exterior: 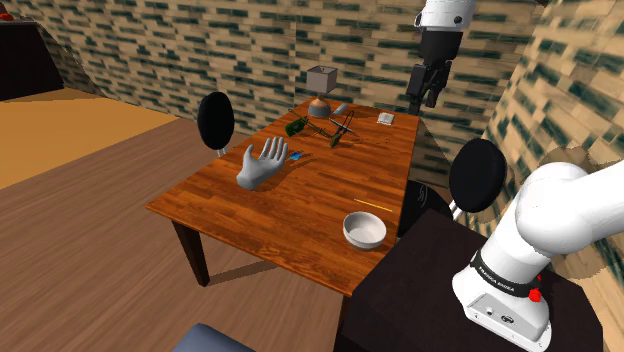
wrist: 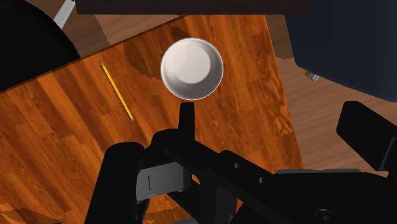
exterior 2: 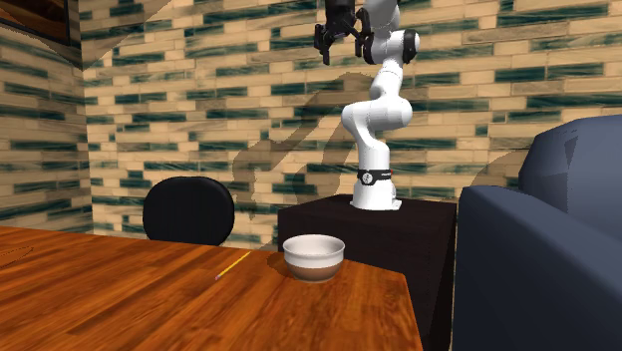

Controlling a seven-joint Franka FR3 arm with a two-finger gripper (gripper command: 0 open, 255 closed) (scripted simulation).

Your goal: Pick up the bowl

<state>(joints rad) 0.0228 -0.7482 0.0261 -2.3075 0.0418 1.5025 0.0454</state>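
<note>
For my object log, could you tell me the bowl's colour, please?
The bowl is white, best seen in the wrist view.

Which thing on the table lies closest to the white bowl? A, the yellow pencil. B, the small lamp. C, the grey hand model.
A: in the shoulder view the yellow pencil lies just beside the bowl, while the other two sit much farther along the table.

Tan-green brick walls [exterior: 150,50], wood plank floor [exterior: 90,250], wooden table [exterior: 300,195], black round-backed chairs [exterior: 215,120], blue sofa [exterior 2: 538,259].
</note>
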